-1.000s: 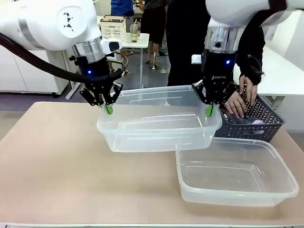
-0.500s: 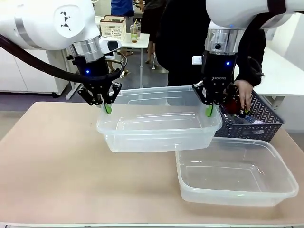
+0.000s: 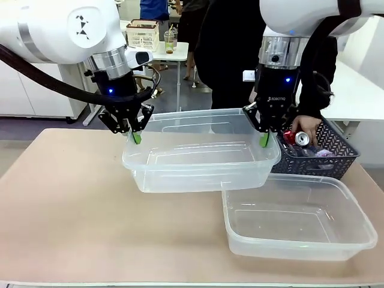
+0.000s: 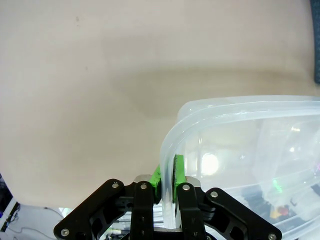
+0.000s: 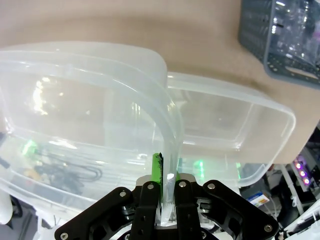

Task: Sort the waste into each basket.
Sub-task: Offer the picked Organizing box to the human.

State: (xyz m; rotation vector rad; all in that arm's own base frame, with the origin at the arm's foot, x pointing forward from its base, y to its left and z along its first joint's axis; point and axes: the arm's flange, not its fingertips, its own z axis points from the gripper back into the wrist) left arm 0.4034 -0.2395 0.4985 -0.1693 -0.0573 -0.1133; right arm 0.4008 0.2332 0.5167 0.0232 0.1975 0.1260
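Both grippers are clamped tight on the thick rim of a clear tub (image 3: 198, 174), seemingly raised off the table (image 3: 72, 204): the left gripper (image 3: 137, 137) at its 9 o'clock end, the right gripper (image 3: 264, 139) at 3 o'clock. It is probably light, thin-walled, bendy and slippery, so the stiff rim is the sound hold. A second tub (image 3: 300, 240) sits at 5 o'clock, and a person's hand (image 3: 309, 127) holds a red can (image 3: 298, 138) over the dark grey basket (image 3: 336, 159) at 3 o'clock.

We take this for a robotics lab: white jointed robot arms (image 3: 54, 30) over a beige table (image 3: 66, 210), white cabinets (image 3: 30, 96) behind.
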